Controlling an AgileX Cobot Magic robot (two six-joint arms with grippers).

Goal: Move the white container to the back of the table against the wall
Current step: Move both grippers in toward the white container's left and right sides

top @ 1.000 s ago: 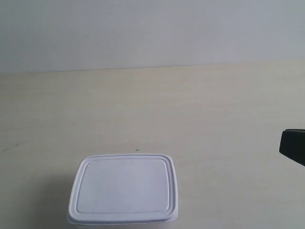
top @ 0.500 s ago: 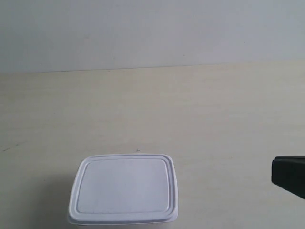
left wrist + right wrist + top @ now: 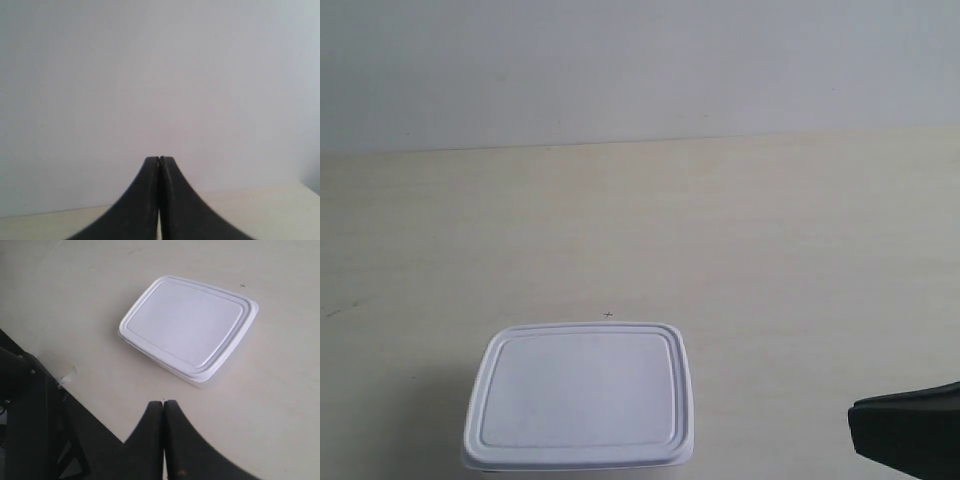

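Exterior view: the white container (image 3: 580, 395) sits lid-up and flat on the table (image 3: 770, 250), near the front edge and well apart from the back edge, where the tabletop meets the wall (image 3: 640, 70). Its lid is plain white with a raised border; the surface reads as bare plastic, with nothing legible on it. The long axis runs side to side, parallel to the back edge, so one long side faces the wall and the other faces the front. A tiny dark speck (image 3: 609, 315) lies on the table just beyond the far long side. A dark part of the arm at the exterior view's right (image 3: 910, 430) shows in the lower right corner, apart from the container. In the right wrist view the right gripper (image 3: 163, 402) has its two fingers pressed together with nothing between them, hanging above the table short of the container's (image 3: 187, 325) near long side and not touching it; the table's front edge shows beside it, with a dark frame (image 3: 30, 415) below. In the left wrist view the left gripper (image 3: 159, 159) is likewise clenched on nothing, facing the wall.
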